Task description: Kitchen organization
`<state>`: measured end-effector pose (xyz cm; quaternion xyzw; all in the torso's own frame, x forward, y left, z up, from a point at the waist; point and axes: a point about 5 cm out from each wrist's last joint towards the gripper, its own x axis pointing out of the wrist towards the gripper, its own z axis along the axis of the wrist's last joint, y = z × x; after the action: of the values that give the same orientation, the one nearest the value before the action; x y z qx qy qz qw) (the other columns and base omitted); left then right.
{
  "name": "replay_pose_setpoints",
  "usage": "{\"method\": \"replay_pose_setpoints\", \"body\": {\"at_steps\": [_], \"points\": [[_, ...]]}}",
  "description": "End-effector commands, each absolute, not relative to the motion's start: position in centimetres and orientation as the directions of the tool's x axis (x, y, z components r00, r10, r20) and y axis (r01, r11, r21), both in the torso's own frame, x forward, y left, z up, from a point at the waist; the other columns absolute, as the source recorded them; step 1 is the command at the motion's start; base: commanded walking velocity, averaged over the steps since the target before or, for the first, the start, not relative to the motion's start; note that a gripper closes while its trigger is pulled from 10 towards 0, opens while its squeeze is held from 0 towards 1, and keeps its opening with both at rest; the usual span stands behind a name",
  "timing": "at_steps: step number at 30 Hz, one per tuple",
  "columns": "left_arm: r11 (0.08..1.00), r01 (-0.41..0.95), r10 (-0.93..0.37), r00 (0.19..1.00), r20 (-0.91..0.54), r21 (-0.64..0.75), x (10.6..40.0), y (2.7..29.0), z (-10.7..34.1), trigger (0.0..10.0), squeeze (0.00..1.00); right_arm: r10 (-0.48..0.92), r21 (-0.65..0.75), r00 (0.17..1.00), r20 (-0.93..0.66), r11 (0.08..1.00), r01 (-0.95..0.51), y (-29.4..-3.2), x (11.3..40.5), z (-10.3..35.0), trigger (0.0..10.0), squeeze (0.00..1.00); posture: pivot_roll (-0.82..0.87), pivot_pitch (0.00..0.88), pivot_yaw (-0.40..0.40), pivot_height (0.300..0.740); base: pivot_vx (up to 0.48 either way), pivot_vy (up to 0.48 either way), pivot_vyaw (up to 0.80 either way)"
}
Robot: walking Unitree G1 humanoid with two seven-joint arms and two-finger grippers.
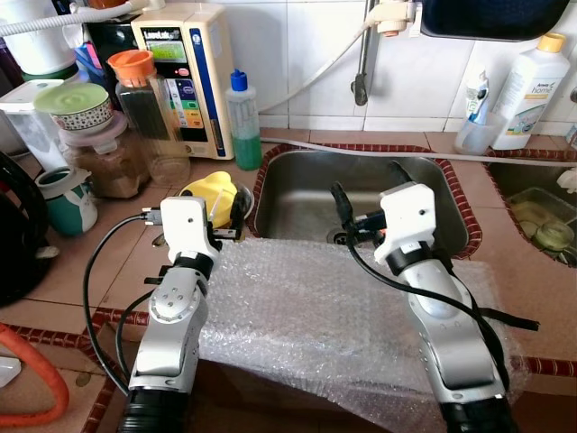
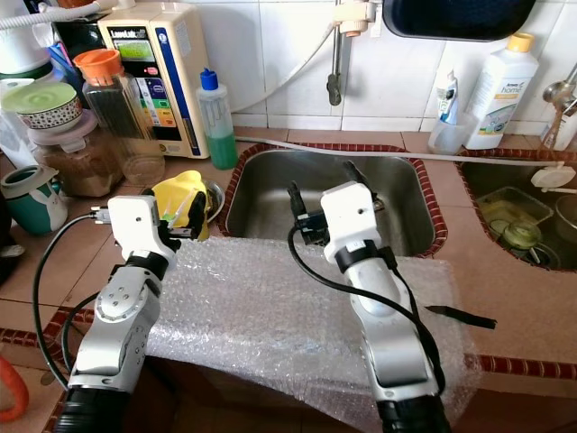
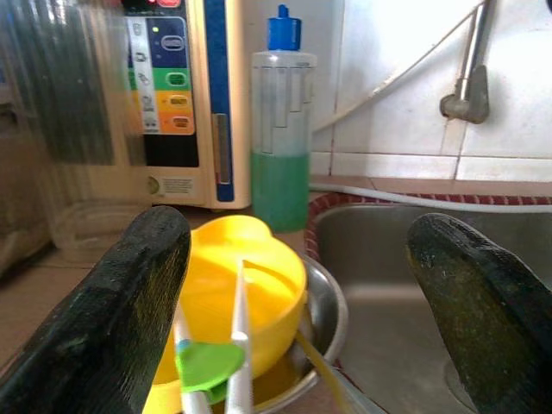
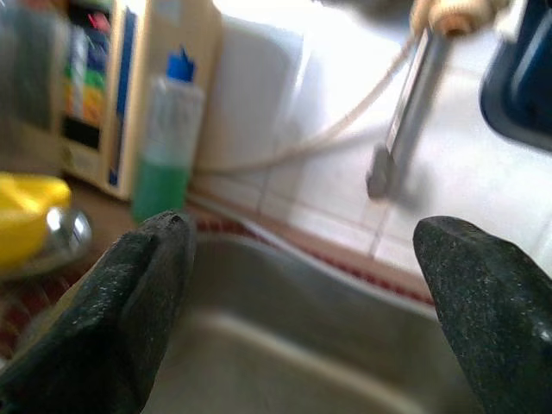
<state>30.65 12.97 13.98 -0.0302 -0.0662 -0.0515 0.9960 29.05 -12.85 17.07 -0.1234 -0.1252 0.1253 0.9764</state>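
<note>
Left claw hovers spread wide over the yellow bowl, which sits in a steel bowl on the counter beside the sink. Right claw, also spread and holding nothing, hangs above the sink, past the bubble wrap draped on the counter's front edge; a green soap bottle stands farther back by the wall.

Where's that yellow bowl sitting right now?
The yellow bowl sits in a metal dish on the counter, left of the sink, just ahead of the open left gripper.
</note>
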Motion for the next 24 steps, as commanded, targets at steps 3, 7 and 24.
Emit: {"method": "replay_pose_setpoints", "body": {"at_steps": [3, 7, 24], "points": [[0.991, 0.115, -0.103, 0.983, 0.149, -0.074, 30.5, 12.2, 14.0, 10.0, 0.0, 0.281, -0.287, 0.936, 0.211, 0.933, -0.215, -13.5, 28.8, 17.7, 10.0, 0.0, -0.04, 0.0, 0.016, 0.74, 0.0, 0.0, 0.0], [0.989, 0.107, -0.091, 0.984, 0.152, -0.103, 30.6, 11.6, 13.9, 10.0, 0.0, 0.297, -0.299, 0.933, 0.204, 0.926, -0.23, -13.5, 28.9, 18.1, 10.0, 0.0, -0.04, 0.0, -0.005, 0.74, 0.0, 0.0, 0.0], [0.993, 0.092, -0.079, 0.984, 0.158, -0.078, 31.0, 12.2, 14.2, 10.0, 0.0, 0.321, -0.252, 0.928, 0.188, 0.929, -0.27, -12.4, 29.5, 17.9, 10.0, 0.0, -0.01, 0.0, -0.001, 0.74, 0.0, -0.056, 0.0]]}}
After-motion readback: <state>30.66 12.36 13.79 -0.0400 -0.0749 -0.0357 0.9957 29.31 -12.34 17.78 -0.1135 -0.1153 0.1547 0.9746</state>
